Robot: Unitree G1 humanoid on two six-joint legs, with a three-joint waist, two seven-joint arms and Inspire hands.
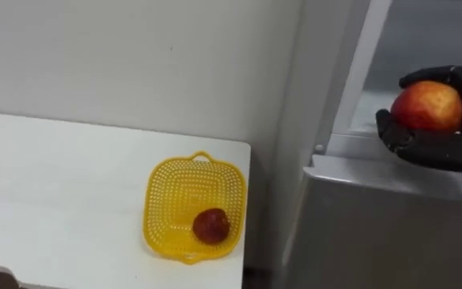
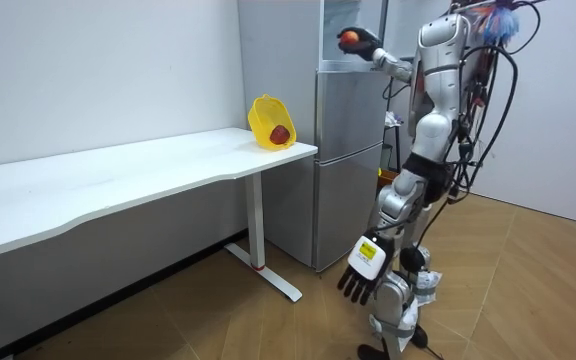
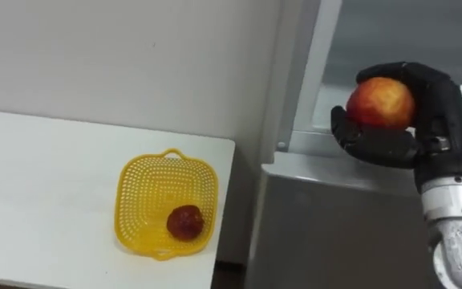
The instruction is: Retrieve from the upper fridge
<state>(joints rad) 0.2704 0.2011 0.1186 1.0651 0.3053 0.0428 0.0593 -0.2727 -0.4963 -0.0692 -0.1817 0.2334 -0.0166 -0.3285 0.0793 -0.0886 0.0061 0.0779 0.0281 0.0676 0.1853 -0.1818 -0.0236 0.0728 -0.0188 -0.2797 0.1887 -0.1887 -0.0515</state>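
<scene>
The fingers of the right hand curl round a red-and-yellow apple, cupping it from beneath and behind, at the threshold of the fridge's open upper compartment. The palm faces the fruit, the wrist is level and the forearm reaches up to the compartment from the fridge's front, where the robot stands. The step in hand appears to be drawing the apple out. It is best done with a steady grip, the fingers and thumb kept closed round the fruit and the hand clear of the compartment's frame. Beside the fridge, a yellow basket on the white counter holds a dark red fruit. The left hand hangs low, fingers relaxed.
</scene>
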